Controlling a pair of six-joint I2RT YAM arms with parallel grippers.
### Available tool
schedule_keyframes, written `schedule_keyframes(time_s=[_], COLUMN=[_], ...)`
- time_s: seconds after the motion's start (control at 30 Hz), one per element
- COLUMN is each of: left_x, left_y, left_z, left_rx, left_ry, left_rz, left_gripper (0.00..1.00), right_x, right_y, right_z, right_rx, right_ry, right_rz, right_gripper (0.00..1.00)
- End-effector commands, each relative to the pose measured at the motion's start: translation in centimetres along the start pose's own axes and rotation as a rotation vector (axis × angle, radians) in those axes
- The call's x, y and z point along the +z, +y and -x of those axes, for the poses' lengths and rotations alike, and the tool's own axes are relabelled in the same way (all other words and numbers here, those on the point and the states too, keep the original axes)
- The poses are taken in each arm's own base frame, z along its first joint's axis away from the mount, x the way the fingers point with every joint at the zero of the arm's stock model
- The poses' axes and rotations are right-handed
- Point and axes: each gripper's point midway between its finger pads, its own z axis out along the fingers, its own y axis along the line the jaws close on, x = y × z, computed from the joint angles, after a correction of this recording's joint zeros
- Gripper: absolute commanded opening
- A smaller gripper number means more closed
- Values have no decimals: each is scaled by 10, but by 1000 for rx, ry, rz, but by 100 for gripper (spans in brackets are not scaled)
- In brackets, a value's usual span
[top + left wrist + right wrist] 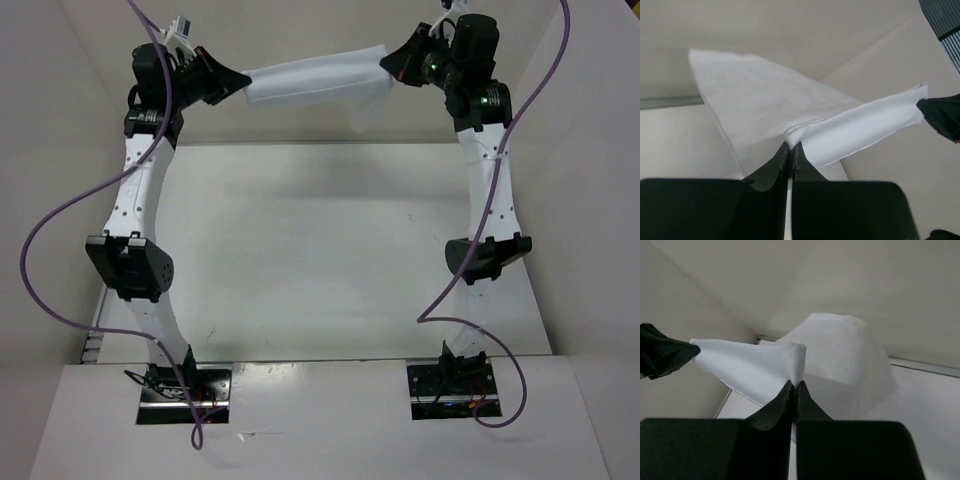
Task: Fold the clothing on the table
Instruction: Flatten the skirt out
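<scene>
No text, label, brand, number or sign can be read on anything in the three views at this moment.

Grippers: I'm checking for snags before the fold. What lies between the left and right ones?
Only the cloth, stretched in the air from the left gripper to the right gripper, each shut on an end; the top view shows it.

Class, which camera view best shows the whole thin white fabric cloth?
The top external view: the thin white fabric cloth hangs stretched between the left gripper and right gripper, both ends visible. Each wrist view shows it foreshortened from its pinched corner.
</scene>
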Motion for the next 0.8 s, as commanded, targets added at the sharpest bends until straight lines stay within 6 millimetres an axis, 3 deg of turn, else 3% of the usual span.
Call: schedule_keyframes(time_s=[0.0,0.03,0.07,0.13,0.17,0.27,0.43,0.47,0.5,0.53,0.6,0.67,0.77], left_x=[-16,-28,-33,-50,-53,-75,-115,-121,-135,-141,-153,-153,-135], left_y=[17,6,13,-3,-3,-27,-59,-65,-77,-82,-89,-84,-50], left_z=[-17,-13,-24,-20,-28,-33,-50,-53,-53,-56,-67,-76,-91], left_rx=[-4,2,-20,9,-2,23,21,25,37,36,31,14,-46], left_ry=[30,18,51,39,57,65,74,79,72,82,101,121,155], left_rz=[40,19,21,-4,-7,-49,-88,-101,-114,-124,-138,-135,-88], left_gripper=[0,0,0,0,0,0,0,0,0,0,0,0,0], right_x=[-3,-8,-21,-29,-39,-63,-111,-129,-136,-138,-159,-159,-147], right_y=[-27,-27,-22,-14,-6,10,52,60,65,58,70,57,37], right_z=[-44,-43,-30,-32,-30,-37,-59,-69,-71,-94,-102,-130,-152], right_rx=[43,43,35,39,40,55,53,74,95,129,150,178,196], right_ry=[161,159,132,146,150,190,240,258,253,306,313,365,406], right_rz=[-72,-88,-86,-65,-50,-21,36,58,73,67,106,81,65], right_gripper=[0,0,0,0,0,0,0,0,0,0,0,0,0])
